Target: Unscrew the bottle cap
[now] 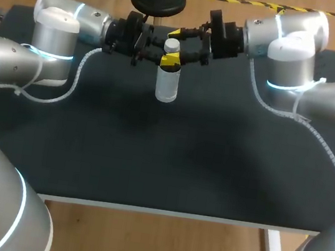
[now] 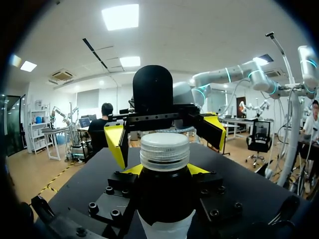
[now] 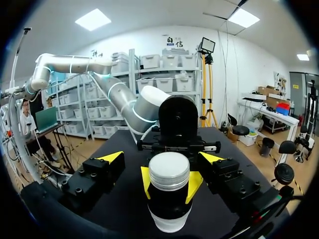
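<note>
A clear bottle (image 1: 166, 84) with a white screw cap (image 1: 172, 44) stands upright at the back middle of the black table. My left gripper (image 1: 166, 60) comes in from the left and is shut on the bottle just under the cap. In the left wrist view its yellow tips (image 2: 133, 169) press the dark-labelled bottle (image 2: 164, 199) from both sides. My right gripper (image 1: 177, 42) comes in from the right at cap height and is open. Its fingers (image 3: 112, 157) stand wide on either side of the cap (image 3: 169, 172), not touching it.
The black table top (image 1: 169, 157) stretches toward the front edge with nothing else on it. Both arms' white cables (image 1: 76, 80) hang down onto the table at the back left and back right.
</note>
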Available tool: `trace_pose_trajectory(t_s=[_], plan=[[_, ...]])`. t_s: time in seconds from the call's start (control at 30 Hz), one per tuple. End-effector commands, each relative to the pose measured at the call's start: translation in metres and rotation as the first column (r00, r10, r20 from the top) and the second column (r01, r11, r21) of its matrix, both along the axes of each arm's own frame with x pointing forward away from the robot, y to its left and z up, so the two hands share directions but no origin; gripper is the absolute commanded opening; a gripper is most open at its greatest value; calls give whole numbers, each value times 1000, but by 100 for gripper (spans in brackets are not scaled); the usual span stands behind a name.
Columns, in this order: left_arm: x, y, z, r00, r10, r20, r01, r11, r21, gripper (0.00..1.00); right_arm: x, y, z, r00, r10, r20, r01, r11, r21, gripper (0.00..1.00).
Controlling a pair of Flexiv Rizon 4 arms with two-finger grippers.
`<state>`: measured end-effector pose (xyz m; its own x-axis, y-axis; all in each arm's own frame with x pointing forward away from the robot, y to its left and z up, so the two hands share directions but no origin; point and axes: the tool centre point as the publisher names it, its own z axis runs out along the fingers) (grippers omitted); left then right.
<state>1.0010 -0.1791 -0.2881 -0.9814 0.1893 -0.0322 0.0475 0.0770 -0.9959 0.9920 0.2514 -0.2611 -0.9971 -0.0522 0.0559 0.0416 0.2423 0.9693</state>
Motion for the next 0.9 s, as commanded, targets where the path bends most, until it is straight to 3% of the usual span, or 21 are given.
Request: trace_pose_trajectory(t_s=[0.03,0.33,0.5,0.77,0.9], plan=[[2,0,-1,1000,-5,-1,5,1000,-1,0,1,1,-1,1000,3,2,-3,1000,9,97],[2,0,-1,1000,-5,-1,5,1000,-1,0,1,1,1,1000,9,3,-9,1000,21,90],[2,0,-1,1000,-5,-1,5,1000,-1,0,1,2,0,1000,11,2,-11,1000,20,60],[2,0,-1,1000,-5,-1,5,1000,-1,0,1,2,-1,1000,13,-1,-13,1000,24,56],[2,0,-1,1000,-5,-1,5,1000,-1,0,1,2,-1,1000,15,-1,-15,1000,23,45]])
